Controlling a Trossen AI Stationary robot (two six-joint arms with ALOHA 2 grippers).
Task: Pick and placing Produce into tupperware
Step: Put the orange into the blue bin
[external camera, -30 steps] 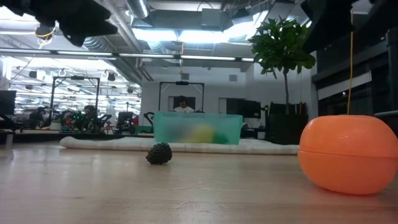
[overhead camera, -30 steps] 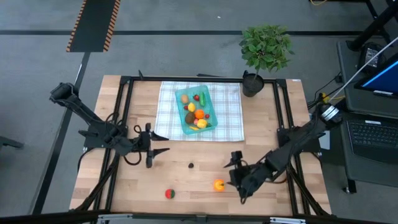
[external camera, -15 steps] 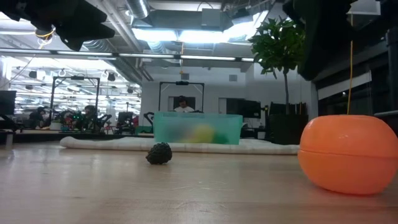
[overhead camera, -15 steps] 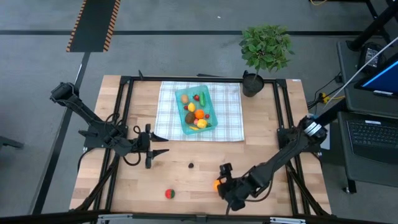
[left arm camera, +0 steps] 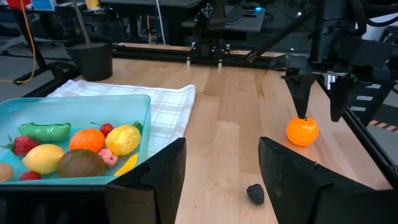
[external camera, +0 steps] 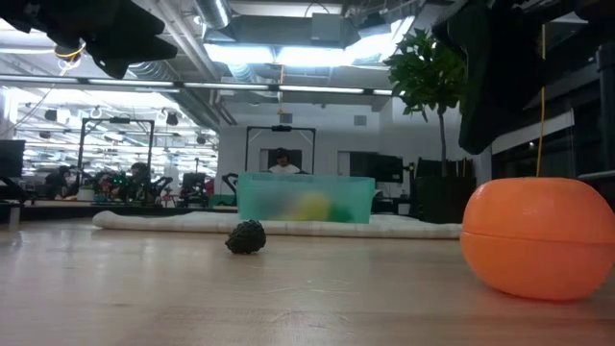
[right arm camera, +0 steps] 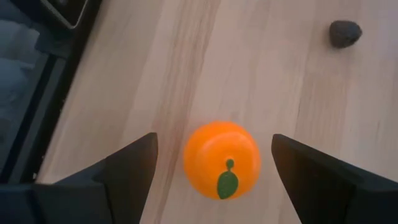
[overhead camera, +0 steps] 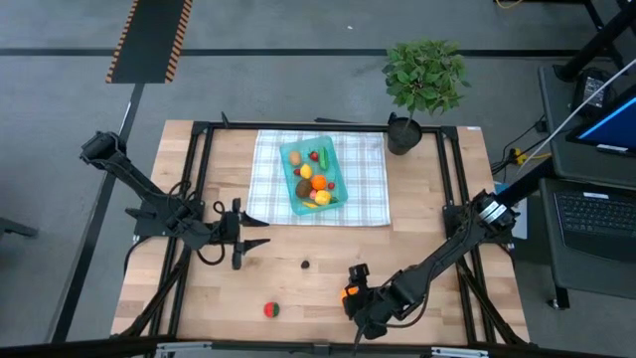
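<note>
Right gripper [right arm camera: 214, 171] is hanging over the orange [right arm camera: 221, 159] near the front edge of the table, jaws spread wide with one finger on each side and nothing gripped yet; it looks to be lining up for a top-down pinch. Left gripper [left arm camera: 221, 180] is waiting over the left middle of the table [overhead camera: 417, 249], fingers parted and empty, pointing right across the table. Main risk: the orange is a smooth, glossy plastic ball with a small green leaf on top, so if the jaws are closing off-centre or too high it is likely squirting out and rolling across the bare wood (front edge is close, so it could go off the table). Coming down too far is the other one, fingertips jamming into the board. Two more pieces are sitting loose: a small dark, bumpy berry [overhead camera: 305, 265] near mid-table and a red one [overhead camera: 270, 310] toward the front, both well apart from the orange. The tupperware is a shallow translucent teal box with rounded corners, resting on a soft white-green checked cloth [overhead camera: 368, 189] at the back, already holding lemon, orange, kiwi, a green piece and red berries. A crowded bin means a dropped round fruit could be bouncing back out.
</note>
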